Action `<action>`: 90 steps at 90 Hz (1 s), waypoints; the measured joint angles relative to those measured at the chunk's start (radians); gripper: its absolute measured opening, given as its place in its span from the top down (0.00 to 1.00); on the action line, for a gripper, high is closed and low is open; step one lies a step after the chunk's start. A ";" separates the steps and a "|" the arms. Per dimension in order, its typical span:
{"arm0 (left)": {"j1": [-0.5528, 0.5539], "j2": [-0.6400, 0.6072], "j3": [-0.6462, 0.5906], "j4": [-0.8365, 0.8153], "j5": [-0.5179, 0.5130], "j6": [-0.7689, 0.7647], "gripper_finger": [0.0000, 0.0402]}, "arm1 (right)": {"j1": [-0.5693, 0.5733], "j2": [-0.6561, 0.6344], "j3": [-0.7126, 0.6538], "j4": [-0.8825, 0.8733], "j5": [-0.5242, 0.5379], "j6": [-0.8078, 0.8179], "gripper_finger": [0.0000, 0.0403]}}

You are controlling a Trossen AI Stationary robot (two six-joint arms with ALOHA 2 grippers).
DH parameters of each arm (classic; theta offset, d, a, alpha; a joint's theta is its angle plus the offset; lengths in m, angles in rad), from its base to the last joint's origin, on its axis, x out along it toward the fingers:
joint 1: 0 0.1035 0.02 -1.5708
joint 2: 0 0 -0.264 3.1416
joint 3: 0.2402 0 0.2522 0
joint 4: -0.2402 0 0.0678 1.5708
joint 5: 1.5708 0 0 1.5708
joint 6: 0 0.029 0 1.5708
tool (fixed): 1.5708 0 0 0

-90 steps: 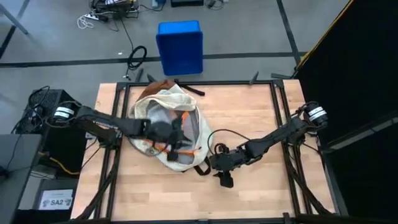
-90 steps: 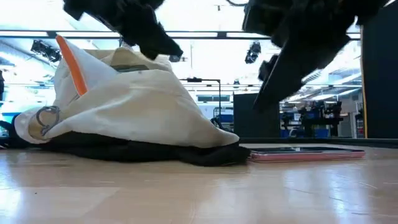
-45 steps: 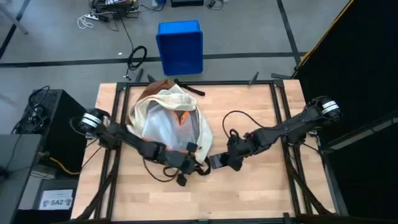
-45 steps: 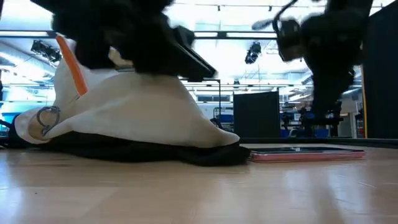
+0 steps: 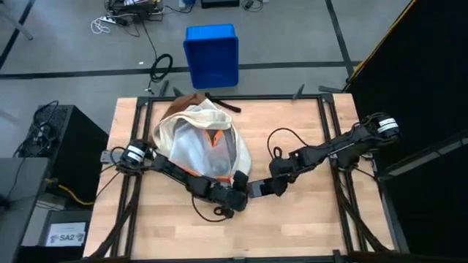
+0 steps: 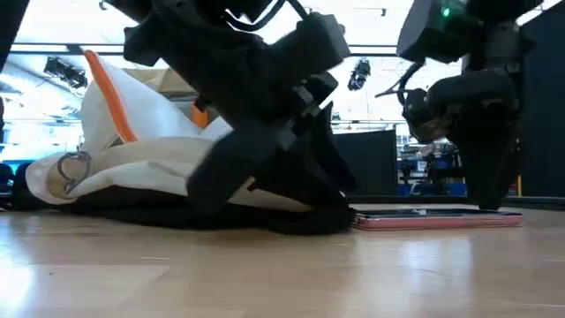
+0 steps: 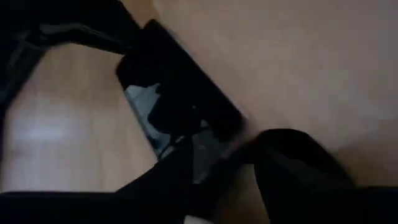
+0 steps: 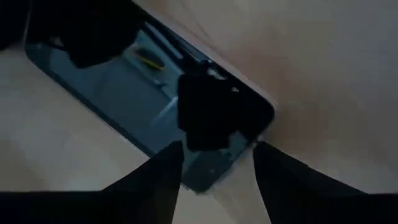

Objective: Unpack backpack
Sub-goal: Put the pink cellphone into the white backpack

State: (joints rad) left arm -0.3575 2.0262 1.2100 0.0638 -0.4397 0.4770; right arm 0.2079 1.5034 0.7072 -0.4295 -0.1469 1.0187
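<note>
backpack (image 5: pixel 197 139) lying flat, back-left of desk (image 5: pixel 292 219) | flat dark tablet (image 6: pixel 437 216) just beside its front edge | left gripper (image 5: pixel 238 199) fingers apart at tablet | right gripper (image 5: pixel 272 186) fingers apart over tablet

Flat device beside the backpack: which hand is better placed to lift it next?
Probably the right hand: its open fingers straddle one end of the flat device. The left hand sits slightly farther forward, by the backpack.
</note>
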 joint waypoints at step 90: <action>-0.021 -0.077 -0.008 -0.073 -0.062 -0.069 0.47 | -0.012 0.002 -0.147 0.841 -0.097 0.000 0.66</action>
State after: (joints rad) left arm -0.3787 1.9495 1.2022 -0.0094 -0.5014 0.4084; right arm 0.1961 1.5059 0.5602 0.4111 -0.2436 1.0183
